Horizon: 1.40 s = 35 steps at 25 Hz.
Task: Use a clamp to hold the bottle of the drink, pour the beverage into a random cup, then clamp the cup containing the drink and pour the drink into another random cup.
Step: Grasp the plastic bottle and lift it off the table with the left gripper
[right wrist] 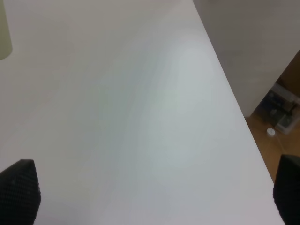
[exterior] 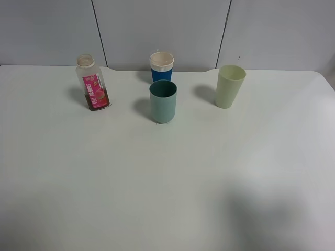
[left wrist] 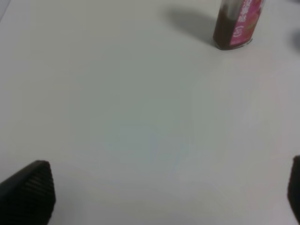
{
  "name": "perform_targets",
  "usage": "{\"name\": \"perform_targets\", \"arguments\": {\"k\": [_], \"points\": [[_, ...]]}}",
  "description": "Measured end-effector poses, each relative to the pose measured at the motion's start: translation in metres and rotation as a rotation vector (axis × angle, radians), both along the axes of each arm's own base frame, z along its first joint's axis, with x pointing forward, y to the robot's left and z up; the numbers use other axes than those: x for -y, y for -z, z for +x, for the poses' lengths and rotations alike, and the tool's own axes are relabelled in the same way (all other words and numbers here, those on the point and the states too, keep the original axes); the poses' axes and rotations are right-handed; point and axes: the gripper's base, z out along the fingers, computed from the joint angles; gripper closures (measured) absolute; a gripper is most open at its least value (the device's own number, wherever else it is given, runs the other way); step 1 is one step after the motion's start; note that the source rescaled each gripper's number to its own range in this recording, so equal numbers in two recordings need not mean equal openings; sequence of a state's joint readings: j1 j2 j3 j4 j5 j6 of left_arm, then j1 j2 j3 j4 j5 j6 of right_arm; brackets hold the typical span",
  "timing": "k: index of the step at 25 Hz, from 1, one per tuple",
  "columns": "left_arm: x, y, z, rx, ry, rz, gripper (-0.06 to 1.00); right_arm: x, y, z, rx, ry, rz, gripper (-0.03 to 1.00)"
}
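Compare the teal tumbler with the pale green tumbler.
The teal tumbler is dark blue-green, and the pale green tumbler is light yellow-green. The teal one is nearly straight-sided, while the pale green one tapers and looks taller. Both stand upright and open-topped on the table.

Bright diffuse light, soft shadow left of the bottle (exterior: 93, 84), wrist views blurred

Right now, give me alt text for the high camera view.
A white table holds an open pink-labelled bottle at left, a teal cup in the middle with a blue white-rimmed cup behind it, and a pale green cup at right.
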<state>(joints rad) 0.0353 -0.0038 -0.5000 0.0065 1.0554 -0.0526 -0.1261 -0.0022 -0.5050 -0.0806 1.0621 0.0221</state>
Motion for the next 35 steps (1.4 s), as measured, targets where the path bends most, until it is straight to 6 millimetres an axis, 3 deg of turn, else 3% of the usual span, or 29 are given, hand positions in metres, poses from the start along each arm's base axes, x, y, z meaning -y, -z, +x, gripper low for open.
{"name": "perform_targets", "arguments": {"k": [35], "points": [[0.0000, 0.0000, 0.0000, 0.000, 0.000, 0.000, -0.06, 0.0000, 0.0000, 0.0000, 0.000, 0.000, 0.000, -0.03]]}}
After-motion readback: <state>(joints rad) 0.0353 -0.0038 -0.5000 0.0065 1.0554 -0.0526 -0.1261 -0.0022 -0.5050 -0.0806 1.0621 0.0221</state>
